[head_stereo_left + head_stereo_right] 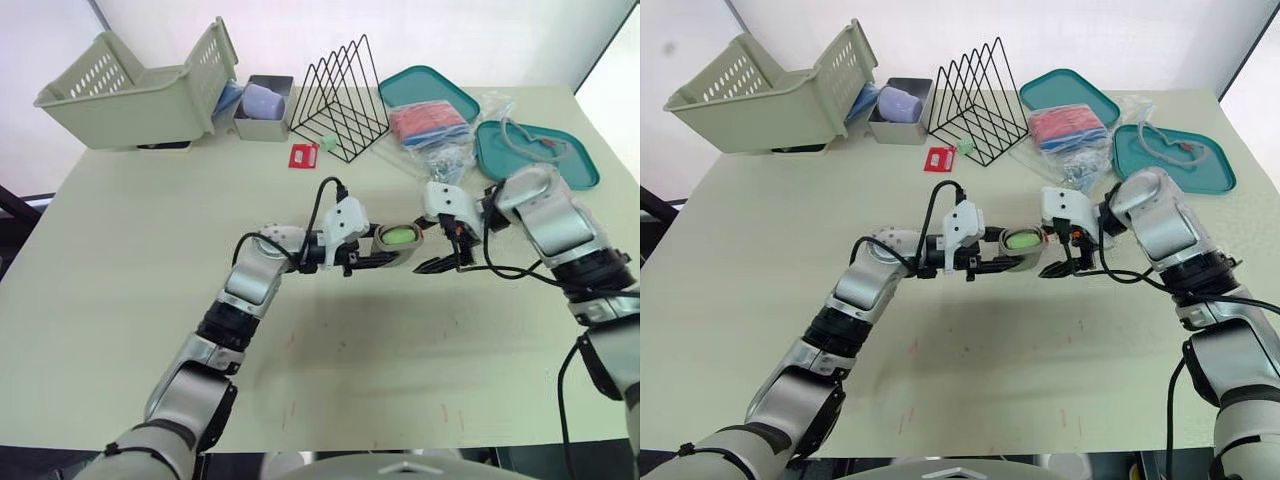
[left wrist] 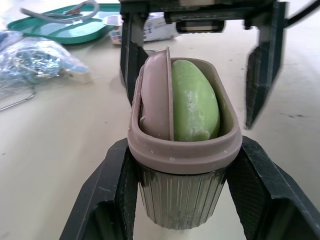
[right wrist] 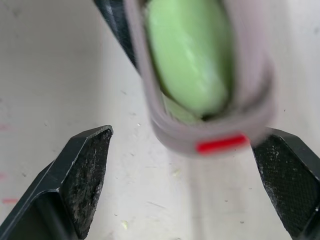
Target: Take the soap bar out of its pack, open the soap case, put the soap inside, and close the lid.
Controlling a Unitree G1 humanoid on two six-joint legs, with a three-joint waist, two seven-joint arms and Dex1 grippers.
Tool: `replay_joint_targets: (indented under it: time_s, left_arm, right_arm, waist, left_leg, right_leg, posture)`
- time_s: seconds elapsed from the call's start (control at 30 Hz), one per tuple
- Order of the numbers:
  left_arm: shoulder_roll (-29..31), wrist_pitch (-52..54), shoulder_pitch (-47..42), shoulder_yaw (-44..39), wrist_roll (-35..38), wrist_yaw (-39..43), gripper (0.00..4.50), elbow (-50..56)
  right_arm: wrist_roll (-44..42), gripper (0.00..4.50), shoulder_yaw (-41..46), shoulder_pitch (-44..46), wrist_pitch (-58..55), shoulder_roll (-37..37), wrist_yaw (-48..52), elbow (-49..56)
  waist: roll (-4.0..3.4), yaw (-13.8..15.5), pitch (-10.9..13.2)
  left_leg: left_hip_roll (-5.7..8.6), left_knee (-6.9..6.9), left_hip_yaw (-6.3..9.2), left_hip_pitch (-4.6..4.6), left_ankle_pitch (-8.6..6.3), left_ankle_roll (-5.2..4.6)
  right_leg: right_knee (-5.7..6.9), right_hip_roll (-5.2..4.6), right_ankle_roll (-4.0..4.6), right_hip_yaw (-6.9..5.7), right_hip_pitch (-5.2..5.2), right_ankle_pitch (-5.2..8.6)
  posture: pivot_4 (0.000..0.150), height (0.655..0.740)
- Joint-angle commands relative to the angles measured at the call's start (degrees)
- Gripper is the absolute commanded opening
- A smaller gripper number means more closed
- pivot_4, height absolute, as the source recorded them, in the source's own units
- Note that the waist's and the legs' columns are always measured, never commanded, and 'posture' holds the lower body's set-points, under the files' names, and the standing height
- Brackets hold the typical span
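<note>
Left gripper [image 1: 390, 252] was clamped tight on the soap case [image 2: 182, 197], a finger pressed to each ribbed side, holding it just above the table [image 1: 150, 250]. Inside sat the green soap [image 2: 194, 102], and the mauve lid [image 2: 156, 97] stood on edge right beside it (case plainly not closed). Right gripper [image 1: 445, 248] faced it with fingers spread wide, one either side of the case's far end, gripping nothing. Farther back stood a wire rack [image 1: 340, 100], two teal trays [image 1: 430, 88] and a pale basket [image 1: 130, 85].
</note>
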State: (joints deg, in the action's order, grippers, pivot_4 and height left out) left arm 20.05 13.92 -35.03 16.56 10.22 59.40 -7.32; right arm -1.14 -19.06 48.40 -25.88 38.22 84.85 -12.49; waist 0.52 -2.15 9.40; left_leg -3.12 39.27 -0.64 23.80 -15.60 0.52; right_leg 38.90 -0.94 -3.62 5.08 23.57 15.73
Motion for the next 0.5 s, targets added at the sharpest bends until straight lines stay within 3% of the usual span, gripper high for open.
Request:
replay_joint_targets:
  time_s: [0.03, 0.5]
  left_arm:
    - [0.33, -0.32, 0.45, -2.07, 3.16, 1.44, 2.00, 4.77]
    - [2.85, -0.49, 12.58, -1.46, 6.56, 3.18, 2.00, 15.93]
  right_arm:
    - [-5.27, 4.43, 5.79, -1.52, 4.19, -0.22, -0.67, -0.18]
    - [-19.68, 4.43, 18.89, -18.28, 8.90, 0.87, -2.18, 5.89]
  waist:
    - [0.00, -0.02, 0.00]
    - [0.00, 0.20, 0.00]
  left_leg:
    - [0.00, 0.00, 0.00, 0.00, 0.00, 0.00]
    - [-0.01, 0.01, 0.01, -0.03, 0.00, -0.01]
  right_leg:
    - [0.00, 0.00, 0.00, 0.00, 0.00, 0.00]
    - [0.00, 0.00, 0.00, 0.00, -0.05, 0.00]
  posture:
    - [0.150, 0.7400]
    - [0.150, 0.7400]
